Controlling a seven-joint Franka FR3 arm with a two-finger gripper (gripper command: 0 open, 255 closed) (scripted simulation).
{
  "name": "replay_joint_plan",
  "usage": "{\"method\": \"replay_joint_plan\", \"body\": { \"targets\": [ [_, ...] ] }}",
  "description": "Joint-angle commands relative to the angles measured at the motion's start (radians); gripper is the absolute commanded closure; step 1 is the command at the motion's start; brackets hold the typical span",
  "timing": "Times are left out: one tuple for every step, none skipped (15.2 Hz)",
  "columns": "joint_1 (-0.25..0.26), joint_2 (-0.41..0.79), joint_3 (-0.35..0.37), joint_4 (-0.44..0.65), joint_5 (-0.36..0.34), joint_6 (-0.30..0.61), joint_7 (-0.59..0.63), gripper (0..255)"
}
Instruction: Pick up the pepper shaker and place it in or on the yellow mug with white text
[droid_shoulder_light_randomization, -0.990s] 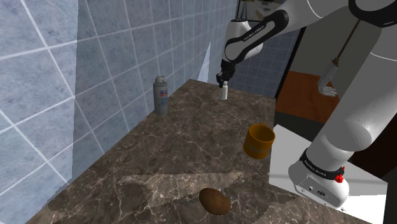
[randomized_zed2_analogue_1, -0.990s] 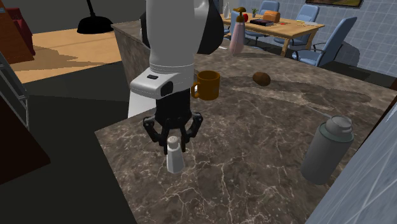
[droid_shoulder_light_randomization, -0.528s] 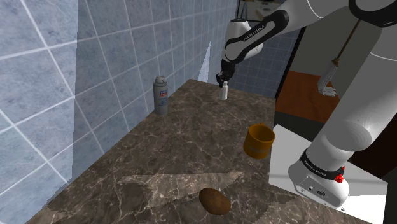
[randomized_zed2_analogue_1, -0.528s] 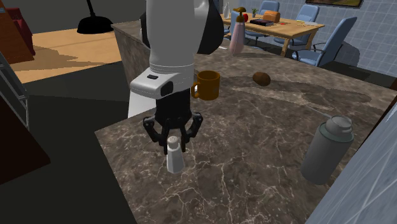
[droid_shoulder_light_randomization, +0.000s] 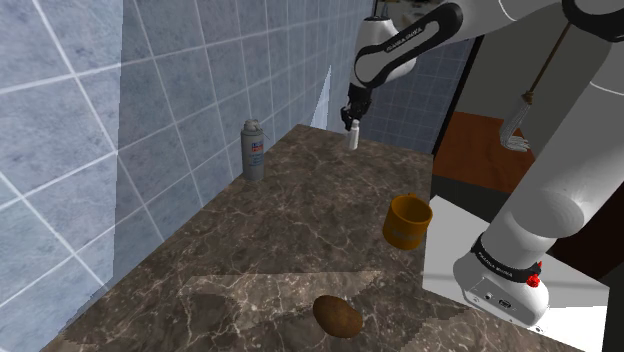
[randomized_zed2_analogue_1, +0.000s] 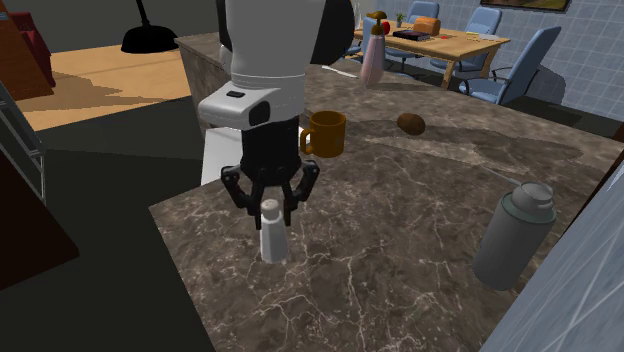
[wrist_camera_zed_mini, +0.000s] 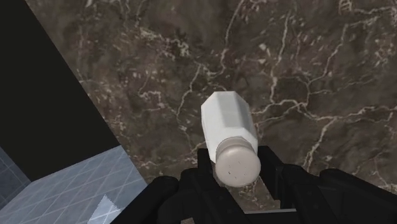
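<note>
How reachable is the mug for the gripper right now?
Probably yes. The gripper, shut on the shaker, has bare countertop between it and the upright, open mug; the spray can stands well aside.

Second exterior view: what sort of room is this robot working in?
Likely a kitchen opening onto a dining area: marble counter, blue tiled wall, wooden table with blue chairs.

White shaker (randomized_zed2_analogue_1: 271, 232) held upright; orange mug (randomized_zed2_analogue_1: 325, 133) stands apart.
</note>
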Motion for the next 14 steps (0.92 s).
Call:
{"method": "replay_joint_plan", "body": {
  "targets": [
    [0.000, -0.014, 0.000, 0.013, 0.001, -0.027, -0.003, 255],
    [0.000, -0.020, 0.000, 0.020, 0.001, -0.040, -0.003, 255],
    [0.000, -0.026, 0.000, 0.027, 0.001, -0.054, -0.004, 255],
    [0.001, -0.032, 0.001, 0.034, 0.002, -0.067, -0.005, 255],
    [0.001, -0.038, 0.001, 0.042, 0.002, -0.080, -0.006, 255],
    [0.001, -0.044, 0.001, 0.050, 0.002, -0.093, -0.007, 255],
    [0.001, -0.049, 0.001, 0.057, 0.003, -0.107, -0.007, 255],
    [0.001, -0.054, 0.001, 0.066, 0.003, -0.120, -0.008, 255],
    [0.001, -0.059, 0.002, 0.074, 0.003, -0.133, -0.009, 255],
    [0.002, -0.064, 0.002, 0.082, 0.004, -0.146, -0.010, 255],
    [0.002, -0.068, 0.002, 0.091, 0.004, -0.159, -0.011, 255],
    [0.002, -0.073, 0.002, 0.100, 0.004, -0.173, -0.011, 255],
    [0.002, -0.077, 0.002, 0.109, 0.005, -0.186, -0.012, 255],
    [0.002, -0.081, 0.003, 0.119, 0.005, -0.199, -0.013, 255]
  ]
}}
